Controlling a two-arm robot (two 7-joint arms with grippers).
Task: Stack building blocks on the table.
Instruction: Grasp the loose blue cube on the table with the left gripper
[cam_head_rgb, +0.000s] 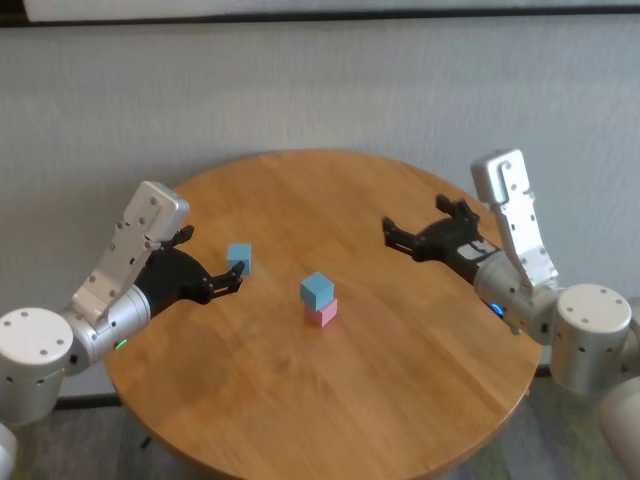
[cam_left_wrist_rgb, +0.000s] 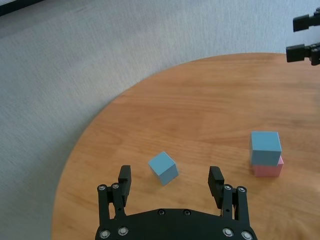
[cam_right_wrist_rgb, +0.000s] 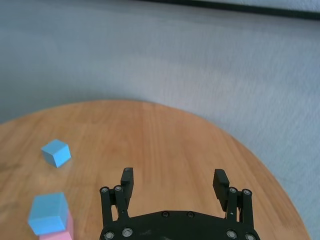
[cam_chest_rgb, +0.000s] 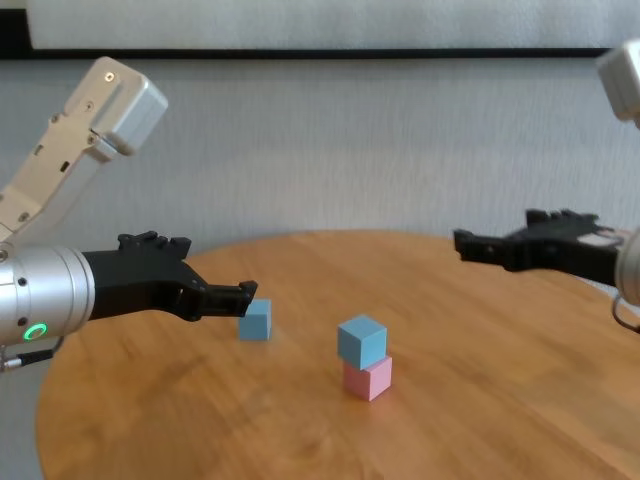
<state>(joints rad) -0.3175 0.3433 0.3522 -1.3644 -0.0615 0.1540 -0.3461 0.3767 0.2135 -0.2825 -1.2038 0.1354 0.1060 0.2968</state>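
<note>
- My left gripper (cam_left_wrist_rgb: 170, 181) hangs over the left part of the table (cam_head_rgb: 400, 380), fingers spread wide and holding nothing.
- The loose blue block (cam_left_wrist_rgb: 163, 168) sits on the wood just beyond my left fingertips (cam_left_wrist_rgb: 124, 176), lined up with the gap between them but not touching either one; it is turned a little, with one corner pointing toward me.
- Near the middle of the table, the other blue block (cam_head_rgb: 317, 290) rests on top of the pink block (cam_head_rgb: 322, 313), slightly twisted against it.
- That small stack stands to the right of the loose block, apart from it.
- My right gripper (cam_head_rgb: 398, 237) hovers over the right part of the table, fingers open and empty, well apart from the stack.
- A pale wall (cam_head_rgb: 320, 90) lies beyond the far edge of the table.
</note>
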